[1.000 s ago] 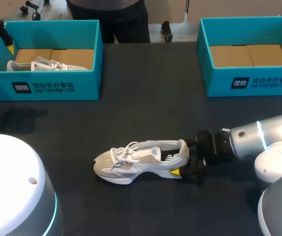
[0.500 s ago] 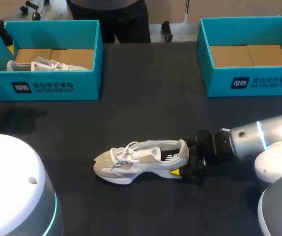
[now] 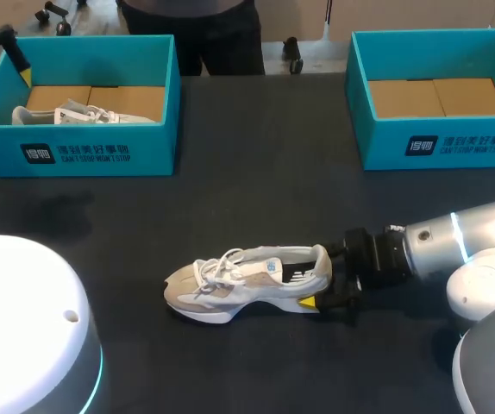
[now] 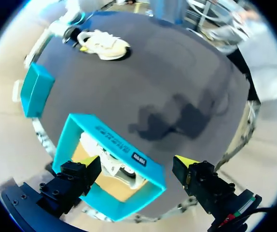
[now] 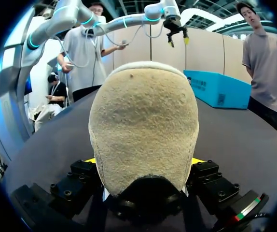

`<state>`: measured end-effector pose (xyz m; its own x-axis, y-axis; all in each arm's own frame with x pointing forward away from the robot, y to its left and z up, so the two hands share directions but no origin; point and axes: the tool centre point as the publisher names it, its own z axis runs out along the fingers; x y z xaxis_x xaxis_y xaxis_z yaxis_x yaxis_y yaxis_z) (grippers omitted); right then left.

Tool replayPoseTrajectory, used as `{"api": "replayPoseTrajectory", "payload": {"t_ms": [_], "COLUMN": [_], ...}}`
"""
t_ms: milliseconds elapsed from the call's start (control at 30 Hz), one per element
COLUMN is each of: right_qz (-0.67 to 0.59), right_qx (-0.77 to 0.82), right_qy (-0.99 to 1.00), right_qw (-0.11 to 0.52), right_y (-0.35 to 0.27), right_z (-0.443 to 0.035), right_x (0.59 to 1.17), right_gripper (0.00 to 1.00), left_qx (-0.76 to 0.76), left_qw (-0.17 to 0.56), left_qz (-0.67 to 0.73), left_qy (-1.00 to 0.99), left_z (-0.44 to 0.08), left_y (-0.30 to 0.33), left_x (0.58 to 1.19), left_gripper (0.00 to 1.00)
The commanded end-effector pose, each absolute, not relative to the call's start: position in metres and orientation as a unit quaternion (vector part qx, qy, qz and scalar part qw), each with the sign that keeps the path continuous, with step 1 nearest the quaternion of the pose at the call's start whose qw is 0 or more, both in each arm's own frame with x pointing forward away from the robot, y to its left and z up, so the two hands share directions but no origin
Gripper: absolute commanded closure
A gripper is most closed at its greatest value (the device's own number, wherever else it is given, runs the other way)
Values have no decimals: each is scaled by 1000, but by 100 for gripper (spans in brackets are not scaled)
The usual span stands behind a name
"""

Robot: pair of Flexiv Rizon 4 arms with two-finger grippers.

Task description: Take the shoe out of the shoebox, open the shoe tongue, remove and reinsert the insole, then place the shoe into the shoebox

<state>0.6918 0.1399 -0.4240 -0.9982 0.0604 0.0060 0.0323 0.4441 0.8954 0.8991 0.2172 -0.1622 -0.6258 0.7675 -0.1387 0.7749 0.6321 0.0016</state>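
My left fingers [image 4: 91, 162] spread wide, moving high by left shoebox's left edge, out of way. On counter [image 3: 256, 172], shoe [image 3: 247, 285] sits on its sole. My right fingers [image 3: 310, 303] pinch heel, likely to keep shoe steady. Empty right shoebox [image 3: 441, 142] waits for it.

Shoe [image 3: 247, 285] common to overhead and wrist views

Seen from above the table, the shoe's [image 3: 247, 280] heel covers the far finger of the right gripper [image 3: 321, 278]; only one yellow tip shows. At that wrist the heel blocks toe and laces. The second shoe [image 3: 75, 114] lies half behind the left shoebox's [image 3: 92, 151] wall, and the left gripper [image 3: 0, 92] is clipped by the corner
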Motion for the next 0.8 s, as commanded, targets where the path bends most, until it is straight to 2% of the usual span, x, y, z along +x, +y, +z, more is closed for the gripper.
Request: {"api": "replayPoseTrajectory", "payload": {"t_ms": [33, 267, 400, 533, 633, 667, 800], "right_qz": [526, 526, 526, 526, 526, 526, 526], "right_qx": [28, 28, 28, 28, 28, 28, 28], "right_qy": [850, 850, 850, 850, 850, 850, 850], "right_qw": [15, 15, 15, 15, 15, 15, 15], "right_y": [143, 143, 143, 143, 143, 143, 143], "right_z": [-427, -427, -427, -427, -427, -427, -427], "right_x": [692, 692, 692, 692, 692, 692, 692], "right_gripper": [100, 100, 100, 100, 100, 100, 100], "left_qx": [341, 202, 68, 23, -32, -56, -117], "left_qw": [71, 67, 78, 83, 110, 143, 141], "left_qz": [-1, -21, -29, -28, -27, -30, -26], "left_qy": [937, 977, 994, 996, 993, 988, 983], "left_z": [-164, -169, -172, -172, -173, -172, -175], "left_y": [205, 180, 166, 152, 144, 142, 131], "left_x": [890, 878, 867, 856, 849, 844, 837], "left_gripper": [0, 0, 0, 0, 0, 0, 0]}}
